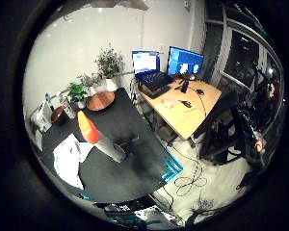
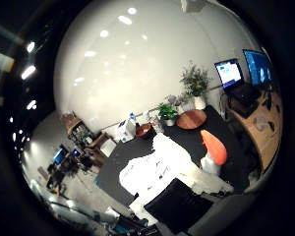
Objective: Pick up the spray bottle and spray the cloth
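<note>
The spray bottle (image 1: 98,137) has an orange head and a pale body. It stands on the black table (image 1: 135,168), tilted in this view. A crumpled white cloth (image 1: 70,159) lies flat on the table right beside the bottle. My hand is well above the table and apart from both. Only a dark part and a pale finger of the hand (image 2: 176,204) show, over the near side of the cloth. Nothing is in my hold.
At the table's far end sit a round wooden board (image 1: 100,101), a dark bowl (image 1: 59,114) and potted plants (image 1: 109,62). A wooden desk (image 1: 192,113) with a laptop (image 1: 151,79) and a monitor (image 1: 185,61) stands beside the table. A teal crate (image 1: 173,168) lies on the floor.
</note>
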`<state>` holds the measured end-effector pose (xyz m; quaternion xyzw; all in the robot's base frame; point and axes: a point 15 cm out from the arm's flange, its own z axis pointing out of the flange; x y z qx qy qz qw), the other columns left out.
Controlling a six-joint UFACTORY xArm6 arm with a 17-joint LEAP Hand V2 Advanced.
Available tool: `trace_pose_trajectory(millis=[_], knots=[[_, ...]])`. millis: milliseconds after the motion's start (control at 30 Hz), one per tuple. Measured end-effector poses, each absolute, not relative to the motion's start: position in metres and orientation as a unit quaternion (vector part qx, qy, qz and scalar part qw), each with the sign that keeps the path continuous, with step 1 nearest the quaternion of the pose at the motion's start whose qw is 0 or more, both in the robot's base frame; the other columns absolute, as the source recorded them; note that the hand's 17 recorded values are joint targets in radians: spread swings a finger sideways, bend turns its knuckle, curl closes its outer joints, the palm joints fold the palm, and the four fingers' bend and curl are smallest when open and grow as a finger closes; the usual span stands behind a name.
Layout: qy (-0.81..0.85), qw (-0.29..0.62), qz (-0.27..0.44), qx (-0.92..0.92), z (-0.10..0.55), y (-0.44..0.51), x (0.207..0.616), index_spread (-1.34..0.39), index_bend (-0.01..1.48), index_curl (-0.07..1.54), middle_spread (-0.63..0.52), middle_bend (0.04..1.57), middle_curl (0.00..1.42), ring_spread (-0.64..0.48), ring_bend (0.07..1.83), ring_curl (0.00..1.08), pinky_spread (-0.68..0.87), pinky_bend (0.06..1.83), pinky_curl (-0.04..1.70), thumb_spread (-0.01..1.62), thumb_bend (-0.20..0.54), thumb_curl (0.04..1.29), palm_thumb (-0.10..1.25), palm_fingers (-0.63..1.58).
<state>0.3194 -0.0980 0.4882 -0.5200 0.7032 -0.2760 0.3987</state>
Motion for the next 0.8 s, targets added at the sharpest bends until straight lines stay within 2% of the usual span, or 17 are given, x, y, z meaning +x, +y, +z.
trace_pose_trajectory(millis=[467,800], knots=[[0.719,0.407,-0.106,-0.553,0.383,-0.097,0.321,-0.15,0.18,0.33,0.22,0.18,0.28,0.34,0.35,0.22,0.65,1.00,0.12,1.06,-0.024,0.47,0.55,0.22],[0.714,0.442,-0.066,-0.539,0.348,-0.095,0.327,-0.12,0.18,0.33,0.23,0.19,0.29,0.35,0.34,0.22,0.66,1.02,0.12,1.07,-0.024,0.46,0.53,0.20]])
